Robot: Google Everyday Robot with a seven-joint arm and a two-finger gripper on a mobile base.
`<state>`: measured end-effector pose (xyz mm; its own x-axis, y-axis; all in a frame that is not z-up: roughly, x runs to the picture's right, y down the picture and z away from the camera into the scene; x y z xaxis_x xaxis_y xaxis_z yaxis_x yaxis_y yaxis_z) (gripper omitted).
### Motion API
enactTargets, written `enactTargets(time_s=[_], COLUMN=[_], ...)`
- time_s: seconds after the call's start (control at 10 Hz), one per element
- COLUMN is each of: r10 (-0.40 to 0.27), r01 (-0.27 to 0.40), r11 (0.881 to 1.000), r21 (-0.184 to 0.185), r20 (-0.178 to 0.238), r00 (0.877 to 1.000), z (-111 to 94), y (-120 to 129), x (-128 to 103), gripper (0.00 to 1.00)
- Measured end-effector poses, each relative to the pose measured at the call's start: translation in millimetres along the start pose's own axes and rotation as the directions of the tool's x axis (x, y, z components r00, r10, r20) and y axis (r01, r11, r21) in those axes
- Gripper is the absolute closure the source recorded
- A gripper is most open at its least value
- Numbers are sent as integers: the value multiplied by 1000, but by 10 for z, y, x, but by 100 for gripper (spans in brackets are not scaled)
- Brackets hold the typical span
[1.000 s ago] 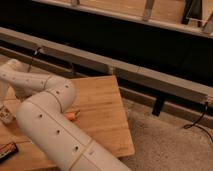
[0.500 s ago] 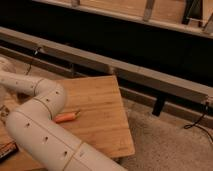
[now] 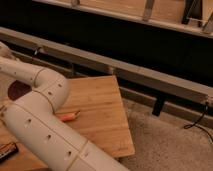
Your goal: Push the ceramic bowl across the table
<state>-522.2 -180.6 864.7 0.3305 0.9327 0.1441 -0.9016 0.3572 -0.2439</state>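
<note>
The ceramic bowl [image 3: 18, 90], dark maroon and glossy, sits near the left edge of the wooden table [image 3: 102, 107]; only part of it shows in the gap behind my white arm [image 3: 47, 125]. The arm fills the lower left, bends at an elbow [image 3: 54, 90] and runs off past the left edge of the view. My gripper is out of view beyond that edge, so its place relative to the bowl does not show.
A small orange object [image 3: 68, 116] lies on the table just right of the arm. A dark flat item [image 3: 7, 150] sits at the bottom left. Right of the table is speckled floor [image 3: 165, 145], with a long grey rail [image 3: 125, 72] behind.
The arm's lower segment has shifted a little left. The maroon bowl now shows behind the forearm.
</note>
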Motion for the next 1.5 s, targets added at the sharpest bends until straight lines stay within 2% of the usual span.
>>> enactTargets(time_s=[0.1,0.2,0.3,0.4,0.6,0.7,0.8,1.0,1.1,1.3,1.5], r10=[1,-5,-23,-39,-83,-101,-123,-168,-183,-221,-254], r01=[-2,2,19,36,89,112,140,190,204,231,242], r11=[1000,999,997,996,991,989,986,980,978,973,967], r21=[29,47,70,82,98,97,90,60,44,-15,-79], r20=[50,63,56,32,-65,-109,-167,-263,-290,-359,-399], r00=[999,998,998,999,994,989,978,950,939,907,881], z=[-90,-148,-272,-376,-776,-954,-1188,-1583,-1692,-1929,-1950], y=[-232,-365,-527,-604,-731,-748,-749,-708,-677,-540,-324], x=[-94,-62,108,311,955,1203,1502,1943,2048,2255,2288], gripper=[35,35,35,35,35,35,35,35,35,35,35])
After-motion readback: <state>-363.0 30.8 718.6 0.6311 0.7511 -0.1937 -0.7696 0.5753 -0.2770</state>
